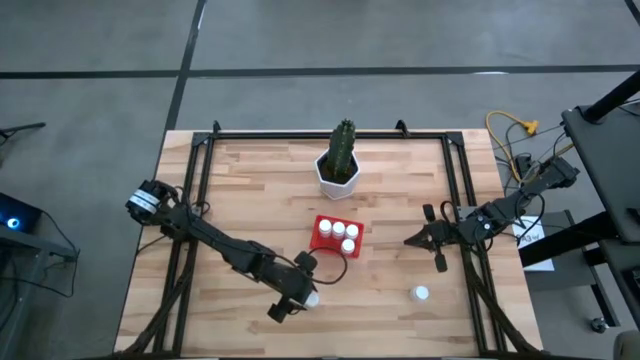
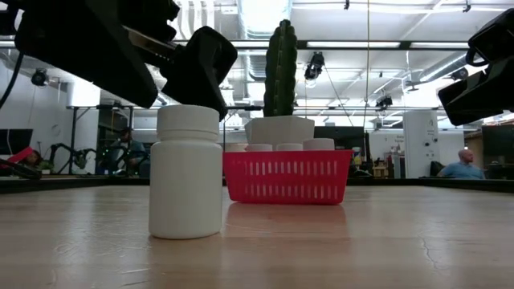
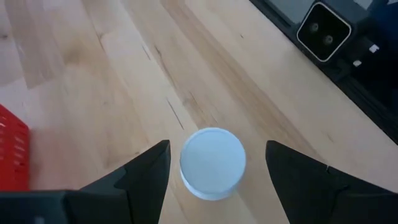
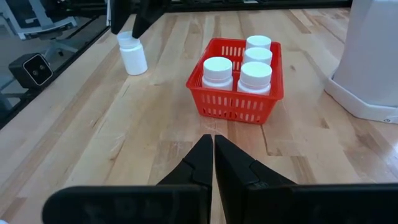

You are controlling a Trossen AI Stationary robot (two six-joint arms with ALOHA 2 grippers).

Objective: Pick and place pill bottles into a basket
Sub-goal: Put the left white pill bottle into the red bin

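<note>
The left gripper (image 1: 303, 297) is positioned above a bottle (image 1: 311, 298) standing upright on the table (image 1: 240, 180) near its front edge, in front and slightly left of the basket (image 1: 335, 236). In the left wrist view its fingers (image 3: 146, 174) stand apart, one on each side of the bottle's cap (image 3: 212, 163), with visible gaps and no contact. The right wrist view confirms the fingers flanking the bottle's cap from above. The basket sits near the table's middle, in front of a cactus pot (image 1: 339, 172), and holds four bottles (image 4: 244, 64) standing upright in it, all capped. Another bottle (image 1: 421, 294) stands alone on the table toward the front right, well apart from the basket. The right gripper (image 1: 412, 241) hangs to the right of the basket, clear of it, its fingers (image 4: 200, 163) pressed together on nothing. Bottle at the left gripper: upright, on the table surface, not lifted.
</note>
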